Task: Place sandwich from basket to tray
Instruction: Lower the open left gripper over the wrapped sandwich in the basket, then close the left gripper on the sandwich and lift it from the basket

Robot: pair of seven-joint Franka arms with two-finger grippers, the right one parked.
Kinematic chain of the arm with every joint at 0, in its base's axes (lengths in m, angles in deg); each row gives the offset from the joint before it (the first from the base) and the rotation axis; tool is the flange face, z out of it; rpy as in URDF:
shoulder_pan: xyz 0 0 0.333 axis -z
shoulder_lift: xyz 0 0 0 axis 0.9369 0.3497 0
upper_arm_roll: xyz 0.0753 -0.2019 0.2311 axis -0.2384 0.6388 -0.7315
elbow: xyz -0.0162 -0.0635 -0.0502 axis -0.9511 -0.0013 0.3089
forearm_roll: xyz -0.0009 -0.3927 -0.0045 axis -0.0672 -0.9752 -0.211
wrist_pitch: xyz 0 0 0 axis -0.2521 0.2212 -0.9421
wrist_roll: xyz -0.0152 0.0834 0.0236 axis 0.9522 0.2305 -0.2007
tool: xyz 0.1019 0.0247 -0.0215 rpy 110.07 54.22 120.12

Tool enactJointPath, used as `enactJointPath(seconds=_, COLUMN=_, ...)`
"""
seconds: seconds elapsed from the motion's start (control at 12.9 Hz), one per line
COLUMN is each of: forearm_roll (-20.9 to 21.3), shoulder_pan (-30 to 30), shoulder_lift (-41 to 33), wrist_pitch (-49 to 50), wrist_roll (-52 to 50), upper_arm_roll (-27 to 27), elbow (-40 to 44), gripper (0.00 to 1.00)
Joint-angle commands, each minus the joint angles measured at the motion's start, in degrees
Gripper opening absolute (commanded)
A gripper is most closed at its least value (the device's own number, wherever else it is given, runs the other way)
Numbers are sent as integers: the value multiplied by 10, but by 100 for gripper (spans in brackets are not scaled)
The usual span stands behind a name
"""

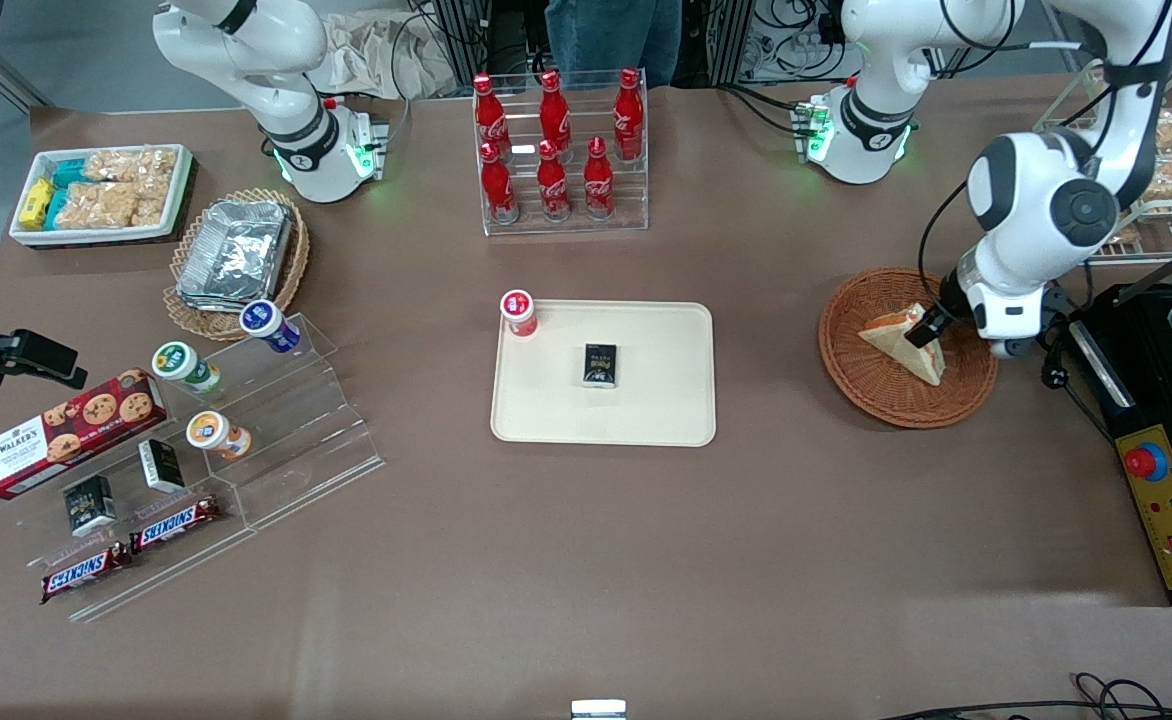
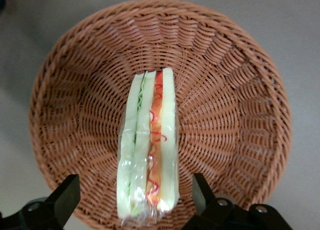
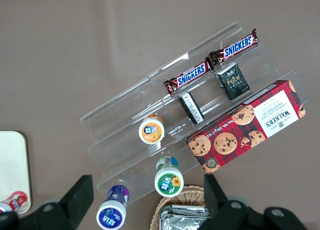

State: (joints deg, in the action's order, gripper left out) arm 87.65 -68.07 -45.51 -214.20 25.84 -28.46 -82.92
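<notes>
Nearest the front camera: two Snickers bars [image 1: 131, 550] on the lowest step of a clear acrylic riser [image 1: 276, 440], toward the parked arm's end of the table.

Tray [image 1: 646, 420] mid-table, bare except for a small dark box [image 1: 600, 365] near its centre and a red-capped cup [image 1: 518, 312] at its 10 o'clock corner.

Basket [image 1: 871, 395] lies toward the working arm's end. Sandwich [image 2: 148, 145] stands on edge in it, film-wrapped. Gripper [image 2: 135, 202] low over the basket, jaws apart, one finger [image 2: 64, 197] on each side of the wedge, neither touching.

Risks, as judged:
- Film looks slick, bread soft; a hard squeeze could crush it, a light one let it slide out.
- Fingers sit near the wicker; closing low could snag the weave and drag the basket.
- Set-down could hit the box.

Surface: plain brown tabletop. Farther from the camera, a cola bottle rack [image 1: 558, 150]; cables past the table edge.
</notes>
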Motion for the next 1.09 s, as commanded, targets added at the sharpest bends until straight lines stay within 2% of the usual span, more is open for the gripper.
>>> enactJointPath(seconds=0.0, forearm_roll=12, shoulder_pan=2, shoulder_lift=27, wrist_pitch=-53, wrist_roll=-19, upper_arm_roll=2, elbow=-19, gripper=100)
enactJointPath(seconds=0.08, forearm_roll=12, shoulder_pan=2, shoulder_lift=37, wrist_pitch=-60, wrist_roll=-19, upper_arm_roll=2, elbow=-19, gripper=100)
enactJointPath(seconds=0.16, forearm_roll=11, shoulder_pan=2, shoulder_lift=46, wrist_pitch=-68, wrist_roll=-21, upper_arm_roll=1, elbow=-18, gripper=95)
enactJointPath(seconds=0.31, forearm_roll=11, shoulder_pan=-2, shoulder_lift=49, wrist_pitch=-70, wrist_roll=-23, upper_arm_roll=0, elbow=-17, gripper=30)
enactJointPath(seconds=0.47, forearm_roll=11, shoulder_pan=-2, shoulder_lift=55, wrist_pitch=-73, wrist_roll=-23, upper_arm_roll=1, elbow=-15, gripper=2)
enactJointPath(seconds=0.62, forearm_roll=11, shoulder_pan=-1, shoulder_lift=41, wrist_pitch=-68, wrist_roll=-22, upper_arm_roll=1, elbow=-13, gripper=0)
enactJointPath(seconds=0.7, forearm_roll=11, shoulder_pan=4, shoulder_lift=8, wrist_pitch=-60, wrist_roll=-13, upper_arm_roll=2, elbow=-10, gripper=0)
enactJointPath(seconds=0.78, forearm_roll=12, shoulder_pan=4, shoulder_lift=-35, wrist_pitch=-22, wrist_roll=-5, upper_arm_roll=3, elbow=-1, gripper=0)
enactJointPath(seconds=1.01, forearm_roll=1, shoulder_pan=4, shoulder_lift=-148, wrist_pitch=181, wrist_roll=125, upper_arm_roll=3, elbow=61, gripper=0)
